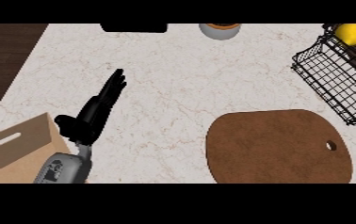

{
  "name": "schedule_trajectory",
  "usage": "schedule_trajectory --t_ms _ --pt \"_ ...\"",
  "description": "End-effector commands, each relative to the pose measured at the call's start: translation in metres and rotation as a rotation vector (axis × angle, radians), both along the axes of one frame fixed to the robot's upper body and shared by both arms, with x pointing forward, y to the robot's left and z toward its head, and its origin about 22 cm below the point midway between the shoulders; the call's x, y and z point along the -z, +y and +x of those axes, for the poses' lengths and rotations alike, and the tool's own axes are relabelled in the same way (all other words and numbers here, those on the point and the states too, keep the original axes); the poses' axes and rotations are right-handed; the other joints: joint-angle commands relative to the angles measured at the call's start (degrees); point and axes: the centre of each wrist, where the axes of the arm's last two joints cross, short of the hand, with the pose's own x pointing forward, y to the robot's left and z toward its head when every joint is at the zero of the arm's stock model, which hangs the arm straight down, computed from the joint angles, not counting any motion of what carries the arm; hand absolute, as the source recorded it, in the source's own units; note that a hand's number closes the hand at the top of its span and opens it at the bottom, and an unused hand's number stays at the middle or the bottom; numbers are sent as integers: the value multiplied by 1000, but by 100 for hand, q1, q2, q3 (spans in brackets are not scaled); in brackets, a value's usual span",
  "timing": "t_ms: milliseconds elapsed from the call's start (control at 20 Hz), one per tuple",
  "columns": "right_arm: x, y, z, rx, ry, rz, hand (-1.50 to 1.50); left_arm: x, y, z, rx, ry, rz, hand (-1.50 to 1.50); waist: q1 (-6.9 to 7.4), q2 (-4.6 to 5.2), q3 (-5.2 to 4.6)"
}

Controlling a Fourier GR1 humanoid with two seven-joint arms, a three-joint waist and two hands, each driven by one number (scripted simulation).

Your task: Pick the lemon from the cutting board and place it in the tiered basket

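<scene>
Only one arm showed in the head view: the L forearm (64, 169), grey, came in from the lower edge at the view's left & ran up toward a narrow wrist. The left hand (92, 116) was black, seen edge-on, its fingers (113, 84) straight & close together, pointing up & a bit to the right, w/ the thumb (65, 122) sticking out to the left, low on the hand; it held nothing. The R arm & hand were out of frame.
</scene>
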Motion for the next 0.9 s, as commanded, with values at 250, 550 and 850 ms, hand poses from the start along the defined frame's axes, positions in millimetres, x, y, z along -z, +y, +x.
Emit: schedule_trajectory --t_ms 250,550,850 --pt "-22 -57 -52 382 -136 -209 -150 20 21 -13 -73 72 33 0 -208 9 -99" --pt "-21 -101 -113 395 -270 -218 -150 29 36 -34 -115 100 40 0 -532 -90 -98" --pt "-12 -136 -175 345 -255 -196 -150 34 46 -45 -161 108 30 0 -695 -94 -104"
